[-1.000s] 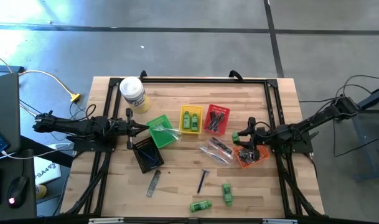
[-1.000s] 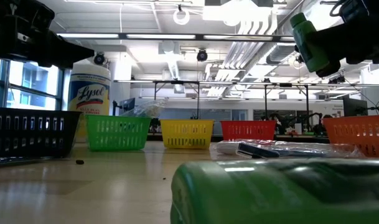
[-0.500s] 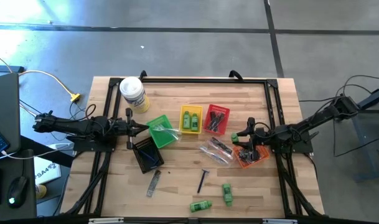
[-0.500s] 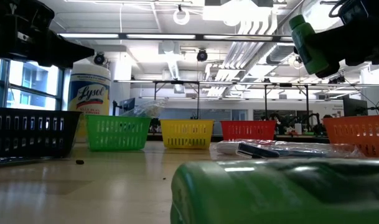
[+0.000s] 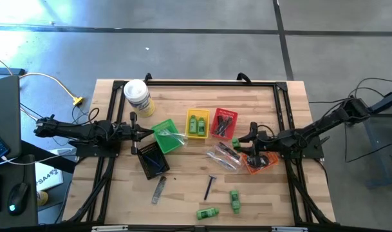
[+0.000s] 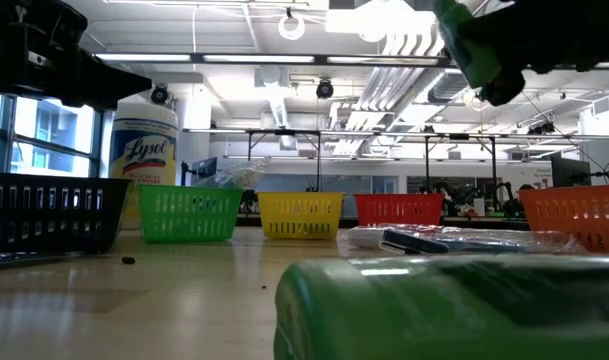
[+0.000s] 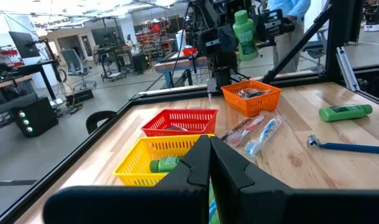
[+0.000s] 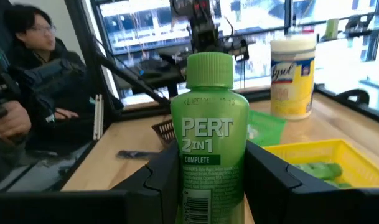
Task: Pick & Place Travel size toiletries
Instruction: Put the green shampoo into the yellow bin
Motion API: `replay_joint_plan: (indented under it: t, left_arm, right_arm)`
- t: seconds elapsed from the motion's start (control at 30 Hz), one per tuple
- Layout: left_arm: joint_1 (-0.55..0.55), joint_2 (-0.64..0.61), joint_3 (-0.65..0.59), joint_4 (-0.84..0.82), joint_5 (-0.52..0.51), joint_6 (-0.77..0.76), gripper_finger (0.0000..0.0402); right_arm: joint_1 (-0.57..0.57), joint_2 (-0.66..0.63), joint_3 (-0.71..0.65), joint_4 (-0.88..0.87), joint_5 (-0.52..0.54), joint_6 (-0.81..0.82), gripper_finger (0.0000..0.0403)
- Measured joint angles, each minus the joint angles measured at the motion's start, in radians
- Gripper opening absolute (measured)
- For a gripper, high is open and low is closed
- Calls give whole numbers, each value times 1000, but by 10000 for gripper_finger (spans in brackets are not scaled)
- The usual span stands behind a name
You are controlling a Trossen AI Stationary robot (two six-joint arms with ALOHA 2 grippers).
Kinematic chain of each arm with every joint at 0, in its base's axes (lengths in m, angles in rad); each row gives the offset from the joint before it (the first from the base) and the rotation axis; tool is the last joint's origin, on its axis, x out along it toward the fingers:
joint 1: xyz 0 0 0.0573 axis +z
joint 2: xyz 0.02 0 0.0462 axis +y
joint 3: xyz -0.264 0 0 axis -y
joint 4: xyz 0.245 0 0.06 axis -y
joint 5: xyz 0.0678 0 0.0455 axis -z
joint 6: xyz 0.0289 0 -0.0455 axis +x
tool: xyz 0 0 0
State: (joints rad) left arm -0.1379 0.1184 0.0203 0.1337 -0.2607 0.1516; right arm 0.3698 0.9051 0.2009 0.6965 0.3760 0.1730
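Your left gripper (image 5: 148, 133) waits with its fingers pressed together, just beside the green basket (image 5: 165, 136) and the black basket (image 5: 152, 158); leave that arm stretched out level above the table's left side. In the yellow basket (image 5: 197, 124) two green bottles already lie, so that looks like the place for the one you carry. Travel across with the bottle kept high enough to clear the red basket (image 5: 223, 124) and the clear packets (image 5: 223, 154) lying beside it, then lower it inside the yellow rim before you let go, so it does not bounce out. Your right gripper (image 5: 244, 143) is clamped on a green bottle (image 8: 208, 149), cap up and upright between the two fingers, held in the air near the orange basket (image 5: 260, 160). The right arm reaches in from the table's right edge, roughly level, wrist pointing toward the baskets at centre.
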Motion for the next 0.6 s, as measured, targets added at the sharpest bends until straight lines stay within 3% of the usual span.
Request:
replay_joint_plan:
  t: [0.3, 0.6]
  left_arm:
    - [0, 0, 0, 0, 0, 0, 0]
    - [0, 0, 0, 0, 0, -4, 0]
  right_arm:
    - [-5, 220, 247, -188, 57, 39, 136]
    - [-140, 328, 495, -526, 28, 149, 136]
